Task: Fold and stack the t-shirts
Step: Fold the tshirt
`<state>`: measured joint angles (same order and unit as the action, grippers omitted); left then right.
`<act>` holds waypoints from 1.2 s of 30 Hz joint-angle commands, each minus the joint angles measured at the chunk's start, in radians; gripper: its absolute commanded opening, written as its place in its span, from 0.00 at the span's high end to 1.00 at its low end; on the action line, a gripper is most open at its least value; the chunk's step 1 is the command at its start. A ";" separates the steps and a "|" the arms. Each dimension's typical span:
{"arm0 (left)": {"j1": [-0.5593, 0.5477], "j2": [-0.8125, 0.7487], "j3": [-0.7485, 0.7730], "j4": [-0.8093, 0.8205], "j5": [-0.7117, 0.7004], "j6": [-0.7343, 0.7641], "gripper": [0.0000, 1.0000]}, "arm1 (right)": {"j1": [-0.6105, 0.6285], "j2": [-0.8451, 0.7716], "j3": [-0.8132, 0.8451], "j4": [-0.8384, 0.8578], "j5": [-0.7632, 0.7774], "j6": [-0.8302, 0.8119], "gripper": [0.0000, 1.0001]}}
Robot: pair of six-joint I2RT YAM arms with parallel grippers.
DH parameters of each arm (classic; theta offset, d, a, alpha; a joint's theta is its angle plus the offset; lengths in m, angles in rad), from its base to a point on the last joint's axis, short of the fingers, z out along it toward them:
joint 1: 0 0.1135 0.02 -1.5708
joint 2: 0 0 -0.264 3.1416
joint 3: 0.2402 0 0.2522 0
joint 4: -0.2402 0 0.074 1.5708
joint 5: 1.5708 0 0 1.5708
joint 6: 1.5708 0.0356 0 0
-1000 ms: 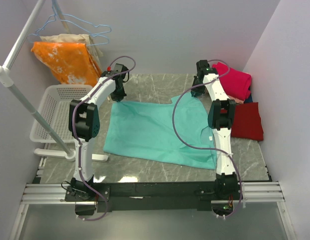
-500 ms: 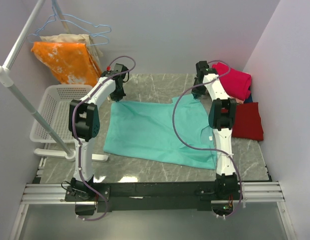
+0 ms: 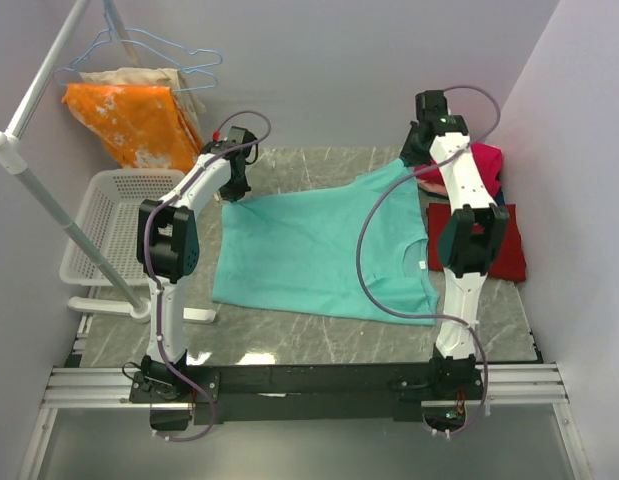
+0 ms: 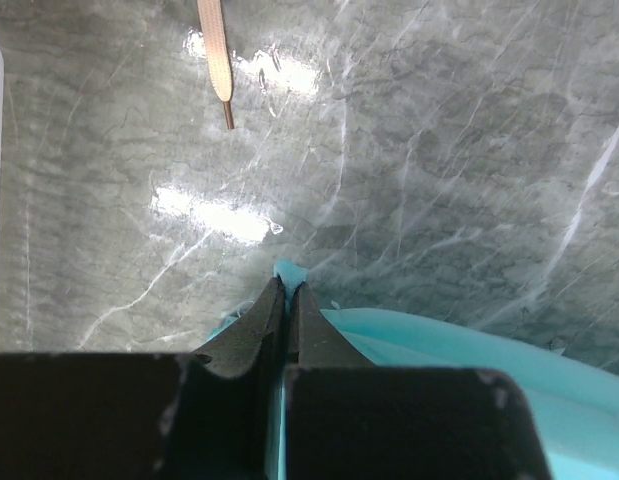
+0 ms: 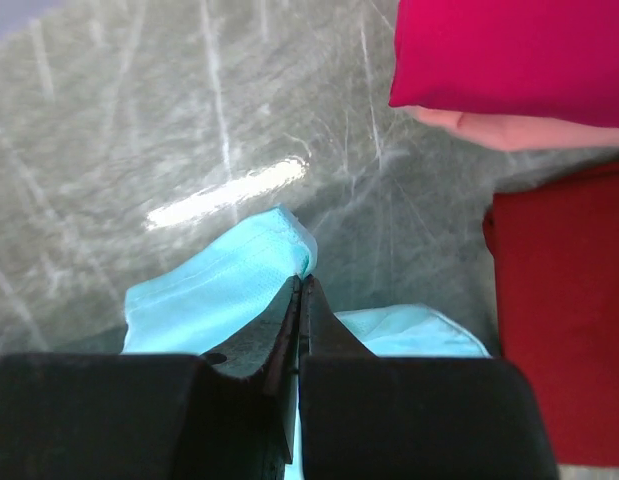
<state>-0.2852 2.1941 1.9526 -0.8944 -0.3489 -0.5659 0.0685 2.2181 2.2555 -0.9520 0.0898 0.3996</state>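
Shirt count: at least five. One teal cotton t-shirt [image 3: 319, 255] lies spread flat on the grey marble-pattern table [image 3: 309, 165], neck opening toward my right arm, hem toward the left. The others sit at the far right of the table. One magenta-pink folded shirt [image 3: 487, 165] lies on top of one salmon and one dark blue shirt [image 5: 509, 130], of which only slivers show under its edge. One dark red folded shirt [image 3: 504, 250] lies flat just nearer than that stack, beside the teal one's right edge. Two grippers, both on the teal shirt. My left gripper [image 4: 287, 290] has its jaws pressed together, pinching the far-left corner down at the table surface, with a small tuft of fabric poking past the tips. My right gripper [image 5: 301, 285] also has its jaws pressed together, pinching a fold at the far-right corner; that corner is lifted and drawn toward the pink stack, and the cloth rises to it in a peak. Off to the left there is one white perforated plastic basket [image 3: 104, 215]. Two cloths hang above it, one orange white-blotched cloth [image 3: 129, 120] and one beige cloth [image 3: 139, 78] behind it, under light blue wire hangers [image 3: 174, 55]; I can't count the hangers. One tan flat strip [image 4: 215, 50] lies on the marble ahead of my left fingers.
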 commanded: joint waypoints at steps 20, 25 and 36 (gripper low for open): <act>0.000 -0.175 -0.118 -0.014 -0.114 -0.084 0.92 | -0.009 -0.558 -0.749 0.145 -0.039 0.042 1.00; 0.000 -0.191 -0.219 0.002 -0.088 -0.086 0.93 | -0.009 -0.687 -0.919 0.156 -0.044 0.058 1.00; -0.009 -0.235 -0.382 0.009 -0.016 -0.117 0.90 | -0.010 -0.787 -1.140 0.154 -0.055 0.088 1.00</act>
<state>-0.2924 2.0357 1.6070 -0.8806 -0.3805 -0.6594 0.0685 1.4857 1.1603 -0.8051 0.0193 0.4717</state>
